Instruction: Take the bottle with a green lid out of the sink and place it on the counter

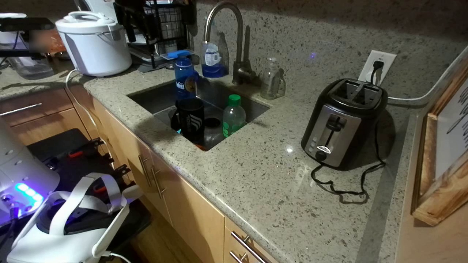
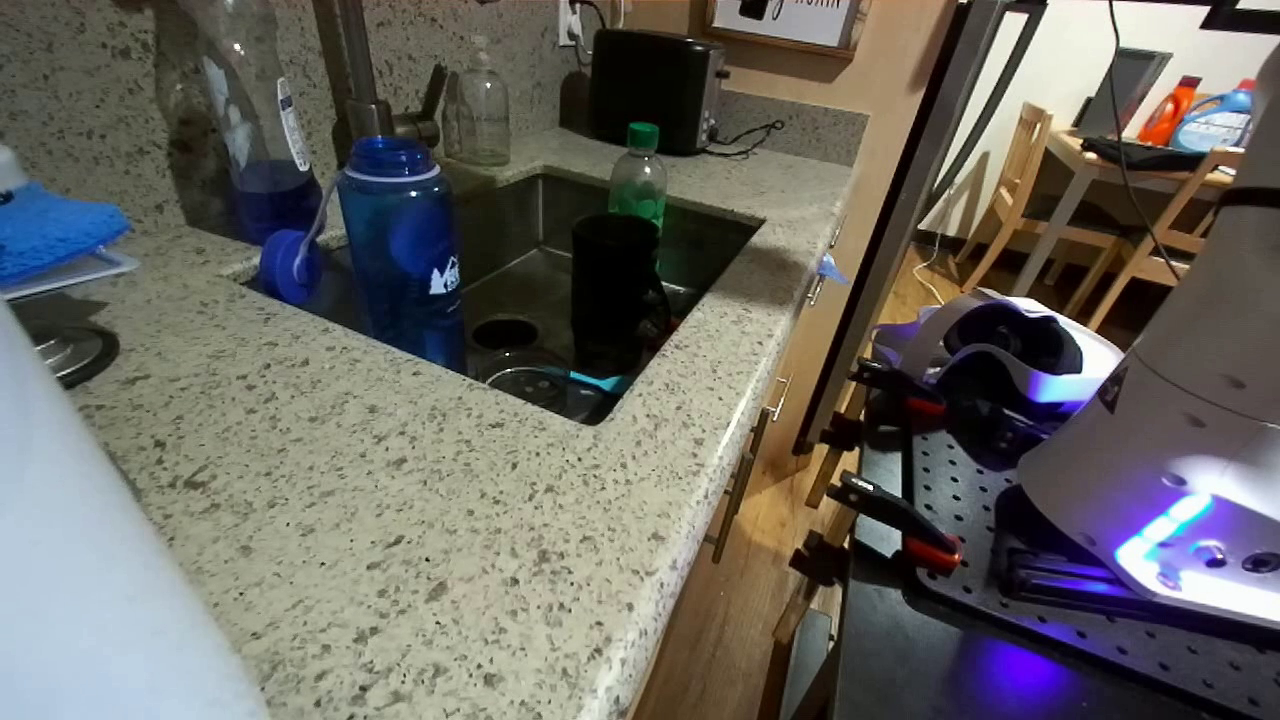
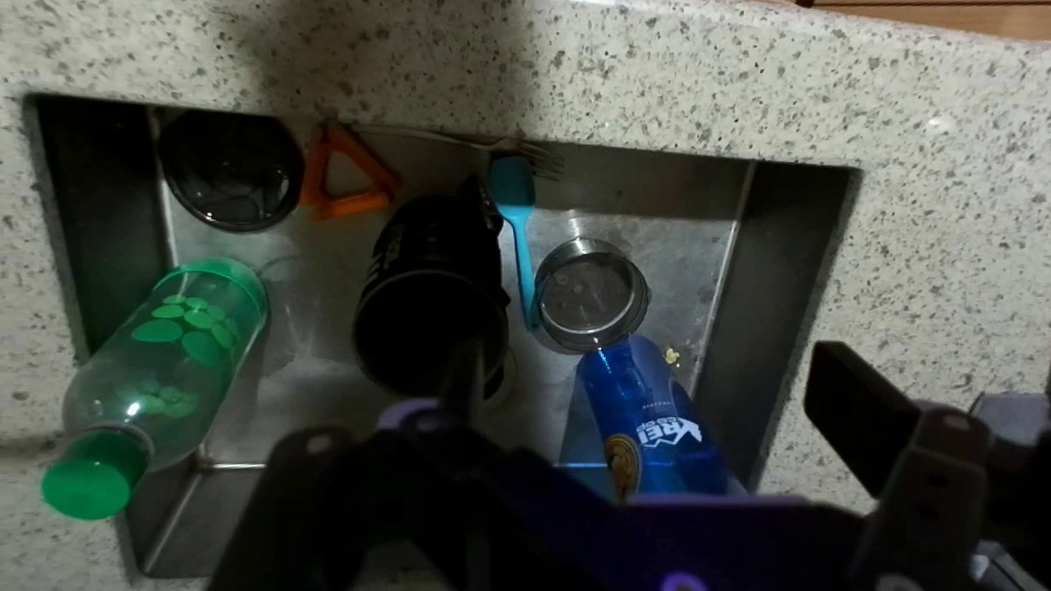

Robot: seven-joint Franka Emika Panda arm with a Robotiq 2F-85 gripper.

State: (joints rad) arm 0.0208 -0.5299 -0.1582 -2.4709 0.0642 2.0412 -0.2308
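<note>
The bottle with a green lid (image 1: 234,117) stands upright in the sink (image 1: 256,108), in the corner nearest the toaster. It also shows in an exterior view (image 2: 638,185), partly behind a black mug, and at the left of the wrist view (image 3: 164,361). The sink's steel wall also shows in the wrist view (image 3: 784,246). The speckled counter (image 1: 234,175) surrounds the basin. My gripper (image 3: 657,386) is open and empty, its dark fingers wide apart above the sink. It hangs at the upper left of an exterior view (image 1: 140,36), apart from the green-lidded bottle.
A black mug (image 1: 192,118) and a blue bottle (image 1: 185,82) stand in the sink. A blue spatula (image 3: 516,205), an orange piece (image 3: 349,176) and lids lie there too. The faucet (image 1: 239,36), a glass bottle (image 1: 270,80) and the toaster (image 1: 343,124) stand around it.
</note>
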